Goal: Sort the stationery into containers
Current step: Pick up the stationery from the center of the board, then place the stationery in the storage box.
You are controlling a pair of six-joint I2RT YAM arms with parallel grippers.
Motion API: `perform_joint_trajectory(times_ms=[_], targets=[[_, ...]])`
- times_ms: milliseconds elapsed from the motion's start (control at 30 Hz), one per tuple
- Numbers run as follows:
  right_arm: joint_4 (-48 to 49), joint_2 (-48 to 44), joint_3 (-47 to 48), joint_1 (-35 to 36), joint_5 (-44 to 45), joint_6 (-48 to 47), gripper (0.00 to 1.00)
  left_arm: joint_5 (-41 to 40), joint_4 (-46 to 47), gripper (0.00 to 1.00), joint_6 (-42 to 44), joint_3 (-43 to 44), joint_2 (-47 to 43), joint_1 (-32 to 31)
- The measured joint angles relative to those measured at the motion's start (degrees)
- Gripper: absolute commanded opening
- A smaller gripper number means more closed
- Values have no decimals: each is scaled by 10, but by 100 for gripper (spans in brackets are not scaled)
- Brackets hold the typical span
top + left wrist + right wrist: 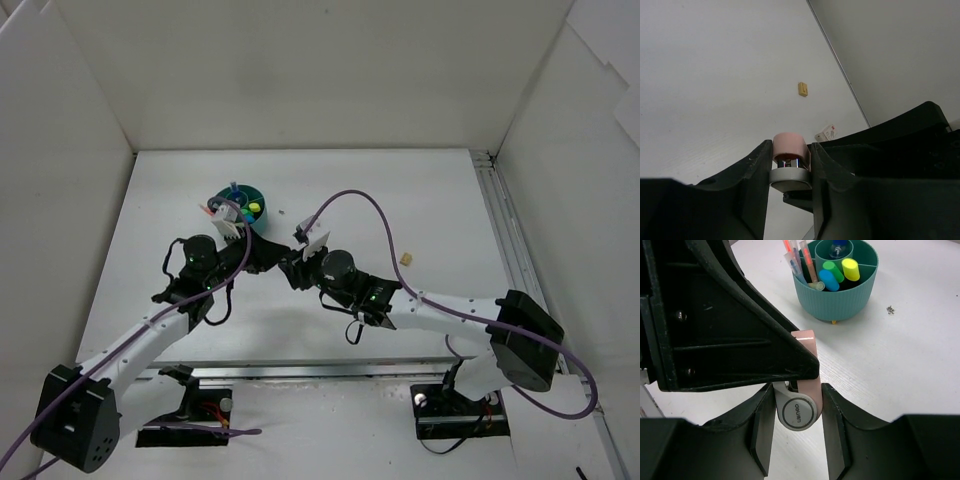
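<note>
A pink and grey stapler (799, 405) marked "deli" hangs above the table where my two grippers meet. My left gripper (790, 160) is shut on the stapler (789, 152), with both jaws against its sides. My right gripper (797, 415) also closes on it from the opposite side, the left gripper's black body just above. In the top view the left gripper (283, 261) and right gripper (297, 268) touch tip to tip near the table's middle. The round teal tub (840, 299) holds pens, blue, green and yellow highlighters and a blue-capped bottle; it also shows in the top view (258, 219).
A small tan eraser (406, 259) lies on the table to the right, also in the left wrist view (802, 89). A small white piece with red print (826, 133) shows beside the right arm. A speck of debris (890, 310) lies right of the tub. White walls enclose the table.
</note>
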Motion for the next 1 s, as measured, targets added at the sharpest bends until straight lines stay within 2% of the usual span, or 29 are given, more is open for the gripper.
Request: perform_joint_trajectory(times_ms=[33, 100, 133, 200, 233, 267, 300, 400, 533, 700, 833, 1000], targets=[[5, 2, 0, 0, 4, 4, 12, 0, 5, 0, 1, 1, 1, 0], [9, 5, 3, 0, 10, 10, 16, 0, 8, 0, 2, 5, 5, 0], [11, 6, 3, 0, 13, 12, 25, 0, 7, 0, 3, 7, 8, 0], [12, 7, 4, 0, 18, 14, 36, -1, 3, 0, 6, 13, 11, 0], [13, 7, 5, 0, 21, 14, 54, -3, -3, 0, 9, 19, 12, 0], [16, 7, 5, 0, 24, 15, 60, -7, -15, 0, 15, 27, 12, 0], [17, 6, 5, 0, 27, 11, 75, -12, -29, 0, 24, 38, 12, 1], [15, -7, 5, -1, 30, -2, 98, -26, -73, 0, 52, 84, 16, 22], [-6, -51, 5, -21, 3, -9, 98, -37, -107, 0, 87, 161, 35, 99], [-63, -108, 5, -92, -23, -9, 98, -48, -148, 0, 142, 259, 93, 170], [-122, -123, 7, -144, -29, -7, 98, -58, -180, 0, 176, 350, 168, 208], [-229, -128, 28, -202, -30, 0, 98, -70, -223, 0, 223, 503, 297, 236]])
